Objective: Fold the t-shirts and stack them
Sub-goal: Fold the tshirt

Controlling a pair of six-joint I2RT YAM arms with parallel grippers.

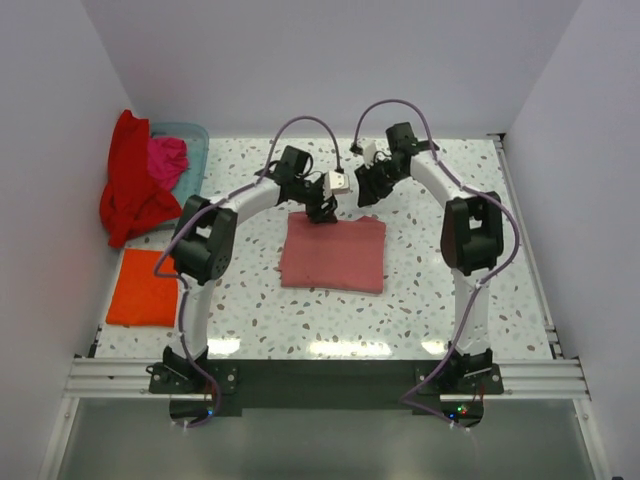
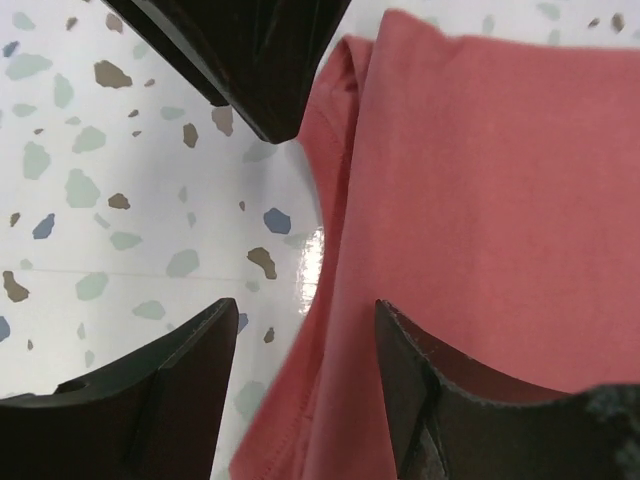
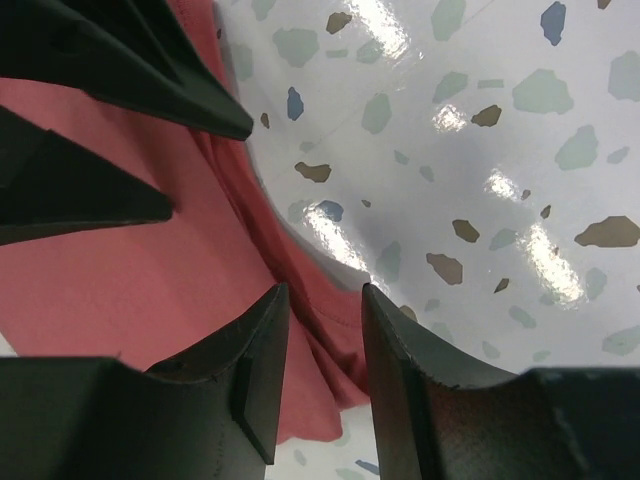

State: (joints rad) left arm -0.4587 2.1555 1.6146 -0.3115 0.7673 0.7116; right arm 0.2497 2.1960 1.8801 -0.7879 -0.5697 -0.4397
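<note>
The folded pink shirt [image 1: 333,252] lies mid-counter [image 1: 430,300], its long axis running 9 to 3 o'clock. Both end effectors hang at its 12 o'clock edge. The left end effector [image 1: 322,210], nearer, straddles the hem with its jaws wide apart. The right end effector [image 1: 363,195] is narrowly parted and grips nothing. The orange shirt [image 1: 142,288] lies well apart at 9 o'clock, with nothing between.

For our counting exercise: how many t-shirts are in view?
4: pink shirt mid-table, orange shirt near left, red shirt draped over the basket, magenta shirt inside it. Others may hide beneath.
</note>
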